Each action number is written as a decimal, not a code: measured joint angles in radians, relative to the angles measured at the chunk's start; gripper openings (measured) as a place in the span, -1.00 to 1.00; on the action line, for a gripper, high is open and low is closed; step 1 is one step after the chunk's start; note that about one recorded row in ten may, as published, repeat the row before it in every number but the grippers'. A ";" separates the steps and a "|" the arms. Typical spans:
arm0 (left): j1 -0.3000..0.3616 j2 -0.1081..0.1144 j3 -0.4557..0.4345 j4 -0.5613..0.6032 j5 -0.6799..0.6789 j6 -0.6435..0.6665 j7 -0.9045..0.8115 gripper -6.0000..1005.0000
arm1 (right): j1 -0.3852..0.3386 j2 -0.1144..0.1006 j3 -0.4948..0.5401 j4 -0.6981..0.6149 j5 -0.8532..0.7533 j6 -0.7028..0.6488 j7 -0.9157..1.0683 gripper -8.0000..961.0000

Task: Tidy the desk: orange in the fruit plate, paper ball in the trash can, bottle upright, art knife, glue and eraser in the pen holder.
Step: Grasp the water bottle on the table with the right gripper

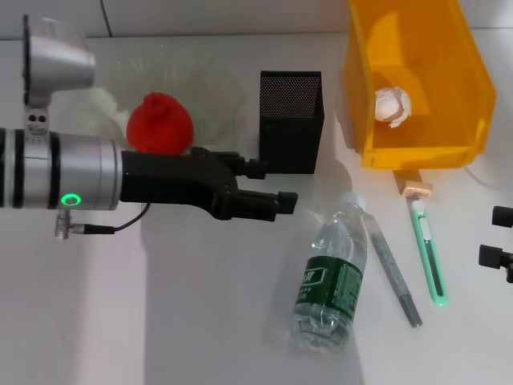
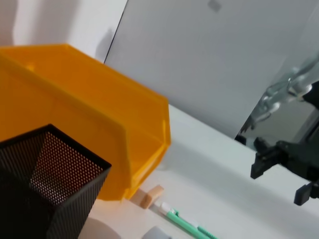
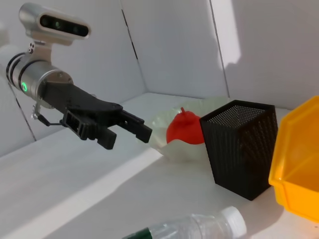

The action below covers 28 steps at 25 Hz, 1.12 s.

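Observation:
The orange (image 1: 160,122) lies in the fruit plate (image 1: 210,80) at the back left. My left gripper (image 1: 279,184) is open and empty, hovering in front of the pen holder (image 1: 290,120). The paper ball (image 1: 393,104) sits inside the trash can (image 1: 417,48). The bottle (image 1: 330,277) lies on its side, cap toward the pen holder. The eraser (image 1: 417,189), the green art knife (image 1: 429,253) and the grey glue stick (image 1: 393,269) lie on the table in front of the trash can. My right gripper (image 1: 489,236) is open at the right edge.
The white table (image 1: 160,321) meets white walls at the back. The left wrist view shows the pen holder (image 2: 45,184), trash can (image 2: 99,99), eraser (image 2: 149,195) and knife (image 2: 187,224). The right wrist view shows the left gripper (image 3: 129,139), orange (image 3: 184,128) and bottle (image 3: 199,228).

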 joint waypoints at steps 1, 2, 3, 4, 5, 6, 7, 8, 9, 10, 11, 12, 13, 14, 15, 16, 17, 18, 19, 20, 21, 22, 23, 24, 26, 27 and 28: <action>0.000 0.000 0.039 0.036 0.025 -0.026 -0.043 0.60 | 0.000 0.000 0.000 0.000 0.000 0.000 0.000 0.52; -0.004 -0.001 0.086 0.084 0.057 -0.052 -0.102 0.60 | -0.001 0.000 0.020 0.001 -0.025 -0.014 -0.007 0.52; -0.004 -0.001 0.086 0.084 0.057 -0.052 -0.102 0.60 | -0.001 0.000 0.020 0.001 -0.025 -0.014 -0.007 0.52; -0.004 -0.001 0.086 0.084 0.057 -0.052 -0.102 0.60 | -0.002 0.000 0.025 0.000 -0.037 -0.019 -0.009 0.52; -0.007 -0.001 0.108 0.108 0.075 -0.065 -0.131 0.60 | -0.004 0.000 0.029 -0.001 -0.053 -0.023 -0.012 0.52; -0.023 -0.001 0.160 0.166 0.119 -0.090 -0.223 0.60 | -0.005 0.000 0.036 -0.002 -0.068 -0.026 -0.020 0.52; -0.042 -0.002 0.181 0.192 0.144 -0.104 -0.284 0.60 | -0.007 0.000 0.044 -0.001 -0.082 -0.027 -0.031 0.52; -0.042 -0.002 0.181 0.192 0.144 -0.104 -0.284 0.60 | -0.008 0.000 0.050 0.002 -0.090 -0.028 -0.044 0.52; -0.055 -0.003 0.190 0.201 0.158 -0.111 -0.316 0.60 | -0.010 0.000 0.058 0.006 -0.094 -0.029 -0.055 0.52; -0.055 -0.003 0.190 0.201 0.158 -0.111 -0.316 0.60 | -0.011 0.002 0.065 0.011 -0.095 -0.030 -0.066 0.52; -0.055 -0.003 0.190 0.201 0.158 -0.111 -0.316 0.60 | -0.011 0.004 0.069 0.013 -0.096 -0.031 -0.073 0.52; -0.107 -0.008 0.216 0.218 0.213 -0.138 -0.442 0.60 | -0.012 0.006 0.070 0.014 -0.096 -0.032 -0.077 0.52; -0.119 -0.008 0.228 0.222 0.231 -0.146 -0.472 0.60 | -0.012 0.008 0.071 0.014 -0.096 -0.033 -0.079 0.52; -0.119 -0.008 0.228 0.222 0.231 -0.146 -0.472 0.60 | -0.012 0.008 0.072 0.015 -0.096 -0.033 -0.079 0.52; -0.119 -0.008 0.228 0.222 0.231 -0.146 -0.472 0.60 | -0.012 0.009 0.072 0.015 -0.096 -0.033 -0.079 0.52; -0.129 -0.009 0.240 0.227 0.247 -0.154 -0.496 0.60 | -0.012 0.009 0.072 0.015 -0.096 -0.034 -0.079 0.52; -0.151 -0.009 0.290 0.244 0.306 -0.181 -0.562 0.60 | -0.012 0.009 0.072 0.015 -0.096 -0.034 -0.079 0.52; -0.160 -0.009 0.315 0.249 0.331 -0.193 -0.586 0.60 | -0.012 0.009 0.072 0.015 -0.096 -0.034 -0.079 0.52; -0.160 -0.009 0.315 0.249 0.331 -0.193 -0.586 0.60 | -0.012 0.009 0.072 0.015 -0.096 -0.035 -0.079 0.52; -0.174 -0.009 0.356 0.254 0.367 -0.217 -0.619 0.60 | -0.012 0.009 0.072 0.015 -0.096 -0.036 -0.079 0.52; -0.178 -0.009 0.365 0.254 0.373 -0.223 -0.626 0.60 | -0.012 0.009 0.071 0.015 -0.096 -0.037 -0.080 0.52; -0.187 -0.009 0.385 0.253 0.384 -0.236 -0.640 0.60 | -0.012 0.009 0.070 0.014 -0.096 -0.038 -0.080 0.52; -0.195 -0.009 0.398 0.250 0.392 -0.247 -0.651 0.60 | -0.012 0.009 0.068 0.013 -0.096 -0.039 -0.079 0.52; -0.204 -0.009 0.412 0.245 0.402 -0.259 -0.664 0.60 | -0.011 0.009 0.066 0.011 -0.096 -0.039 -0.079 0.52; -0.220 -0.009 0.434 0.237 0.421 -0.282 -0.691 0.61 | -0.008 0.010 0.065 0.009 -0.096 -0.040 -0.079 0.52; -0.227 -0.009 0.441 0.230 0.430 -0.291 -0.705 0.61 | -0.004 0.010 0.065 0.010 -0.096 -0.040 -0.079 0.52; -0.233 -0.009 0.446 0.223 0.434 -0.296 -0.715 0.61 | -0.004 0.010 0.065 0.010 -0.096 -0.040 -0.079 0.52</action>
